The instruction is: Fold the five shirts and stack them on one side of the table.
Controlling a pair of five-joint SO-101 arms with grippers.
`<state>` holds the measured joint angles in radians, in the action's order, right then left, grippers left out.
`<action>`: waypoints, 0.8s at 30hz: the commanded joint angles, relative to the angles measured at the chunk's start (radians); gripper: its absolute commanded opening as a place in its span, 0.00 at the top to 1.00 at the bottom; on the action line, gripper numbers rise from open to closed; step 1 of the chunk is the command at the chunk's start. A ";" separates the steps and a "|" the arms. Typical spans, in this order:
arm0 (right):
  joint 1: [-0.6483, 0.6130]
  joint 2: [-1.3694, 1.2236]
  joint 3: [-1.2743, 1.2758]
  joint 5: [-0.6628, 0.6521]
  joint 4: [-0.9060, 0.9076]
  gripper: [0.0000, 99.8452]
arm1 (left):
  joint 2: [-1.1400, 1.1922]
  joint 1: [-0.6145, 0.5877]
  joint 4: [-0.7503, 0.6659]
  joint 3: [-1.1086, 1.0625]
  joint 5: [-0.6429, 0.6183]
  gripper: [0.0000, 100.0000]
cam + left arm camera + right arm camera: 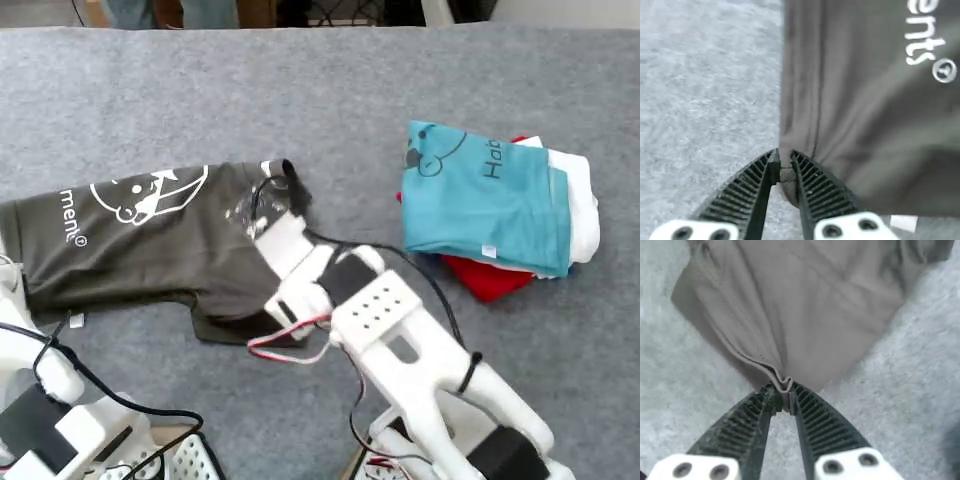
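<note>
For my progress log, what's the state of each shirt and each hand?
grey shirt: folded in half lengthwise, not stacked.
teal shirt: folded, on top of the white shirt.
white shirt: folded, under the teal one.
red shirt: folded, under those two.
left hand: shut on grey shirt.
right hand: shut on grey shirt.

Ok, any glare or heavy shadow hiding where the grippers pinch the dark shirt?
High view: even light, no glare on the dark shirt. Left wrist view: the left gripper pinches a well-lit edge of it, nothing hidden. Right wrist view: the right gripper likewise, with only soft shadow along the cloth's creases.
</note>
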<state>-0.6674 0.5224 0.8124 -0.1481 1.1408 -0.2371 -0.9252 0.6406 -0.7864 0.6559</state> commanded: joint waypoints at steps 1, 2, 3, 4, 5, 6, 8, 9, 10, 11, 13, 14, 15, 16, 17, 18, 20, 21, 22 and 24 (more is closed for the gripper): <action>-0.008 0.044 0.068 -0.017 -0.034 0.99 | -0.035 0.005 0.020 0.008 0.081 0.97; -0.008 0.047 0.096 -0.018 -0.044 0.99 | -0.035 0.005 0.020 0.002 0.098 0.97; -0.008 0.047 0.124 -0.018 -0.061 0.99 | -0.035 0.005 0.018 -0.002 0.109 0.97; -0.008 0.047 0.151 -0.018 -0.084 0.99 | -0.035 0.005 0.018 -0.007 0.120 0.97; -0.006 0.047 0.177 -0.018 -0.114 0.99 | -0.035 0.007 0.018 -0.015 0.129 0.97; -0.006 0.047 0.202 -0.018 -0.144 0.99 | -0.035 0.008 0.018 -0.022 0.141 0.97; -0.006 0.047 0.232 -0.018 -0.201 0.98 | -0.035 0.010 0.018 -0.041 0.164 0.97; -0.006 0.047 0.242 -0.018 -0.222 0.98 | -0.035 0.005 0.018 -0.047 0.178 0.97; -0.006 0.047 0.245 -0.018 -0.239 0.98 | -0.035 0.004 0.018 -0.053 0.190 0.97; -0.006 0.045 0.246 -0.018 -0.249 0.98 | -0.035 0.001 0.018 -0.058 0.206 0.97; -0.006 0.042 0.243 -0.018 -0.255 0.98 | -0.035 -0.008 0.018 -0.062 0.221 0.97; -0.006 0.042 0.243 -0.018 -0.256 0.98 | -0.035 -0.012 0.018 -0.056 0.219 0.97; -0.006 0.042 0.243 -0.018 -0.256 0.98 | -0.035 -0.015 0.018 -0.053 0.219 0.97; -0.008 0.042 0.243 -0.018 -0.256 0.98 | -0.035 -0.018 0.018 -0.051 0.219 0.97; -0.008 0.041 0.243 -0.018 -0.256 0.98 | -0.035 -0.018 0.018 -0.050 0.219 0.97; -0.008 0.041 0.245 -0.018 -0.256 0.98 | -0.035 -0.018 0.018 -0.050 0.219 0.97; -0.008 0.041 0.249 -0.018 -0.256 0.98 | -0.034 -0.018 0.017 -0.051 0.219 0.97; -0.008 0.041 0.249 -0.018 -0.255 0.98 | -0.034 -0.016 0.014 -0.051 0.219 0.97; -0.008 0.041 0.249 -0.018 -0.255 0.98 | -0.034 -0.016 0.011 -0.051 0.219 0.97; -0.008 0.041 0.249 -0.018 -0.255 0.98 | -0.034 -0.018 0.009 -0.050 0.219 0.97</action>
<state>-0.6659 0.5424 1.0641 -0.1588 0.8968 -0.2371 -0.9329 0.6544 -0.8523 0.8692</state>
